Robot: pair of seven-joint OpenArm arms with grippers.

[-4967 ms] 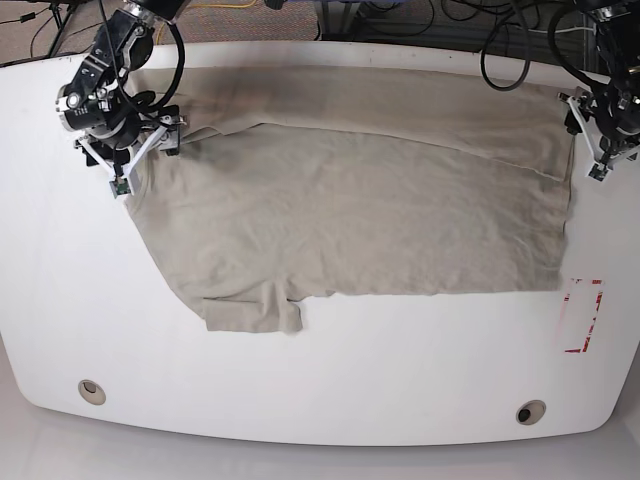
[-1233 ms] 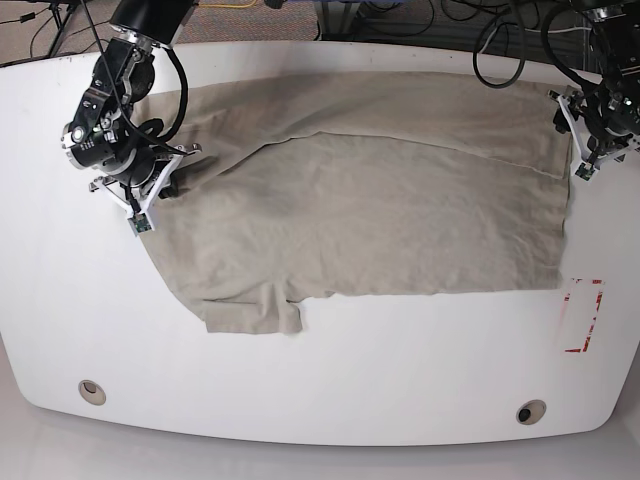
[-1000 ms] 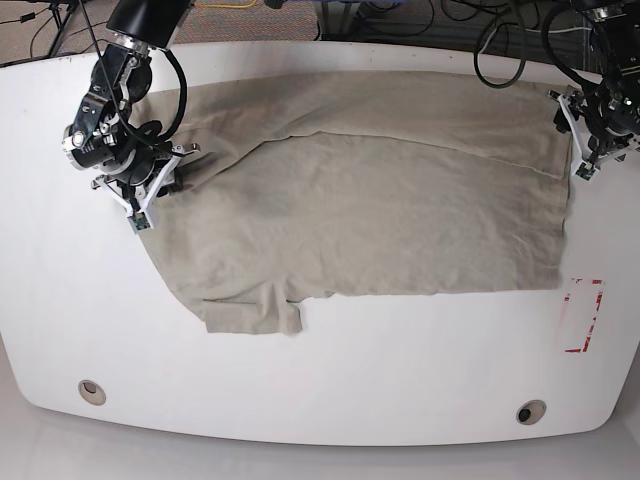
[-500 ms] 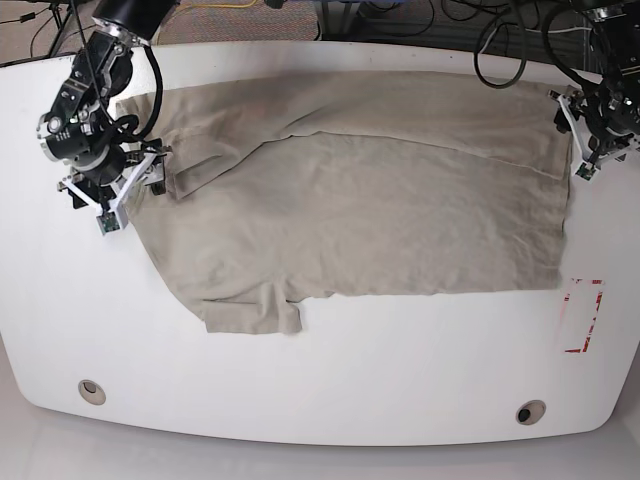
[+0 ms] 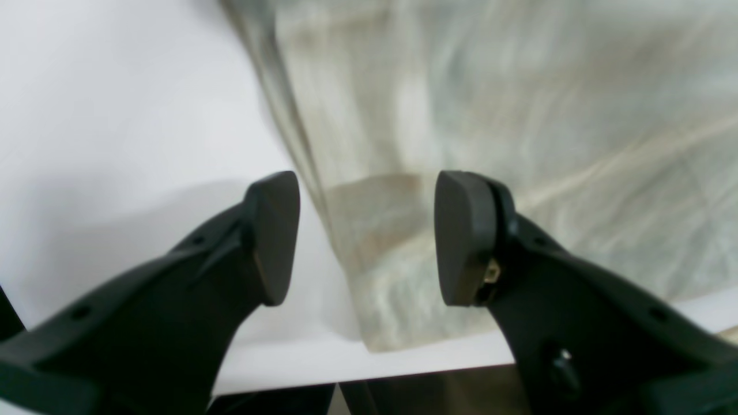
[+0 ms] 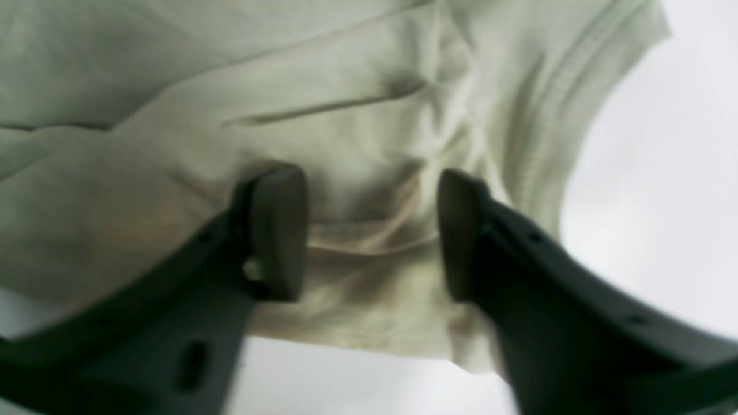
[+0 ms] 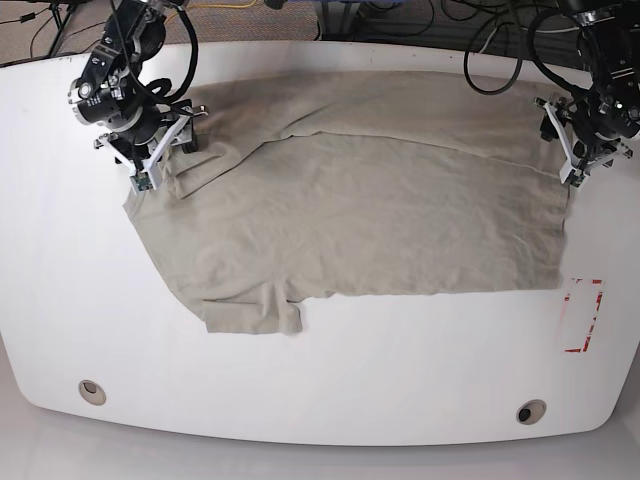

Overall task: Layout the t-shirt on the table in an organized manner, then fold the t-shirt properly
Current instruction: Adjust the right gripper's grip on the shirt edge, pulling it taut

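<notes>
Spanning the tabletop [image 7: 330, 390], the t-shirt [image 7: 370, 215] lies partly spread, a sleeve at 7 o'clock; left end effector [image 5: 366, 239] with jaws apart astride the hem edge; right end effector [image 6: 369, 233] likewise parted over bunched fabric at 10 o'clock; closing may pinch both layers, dragging wrinkles inward; no containers present.
</notes>
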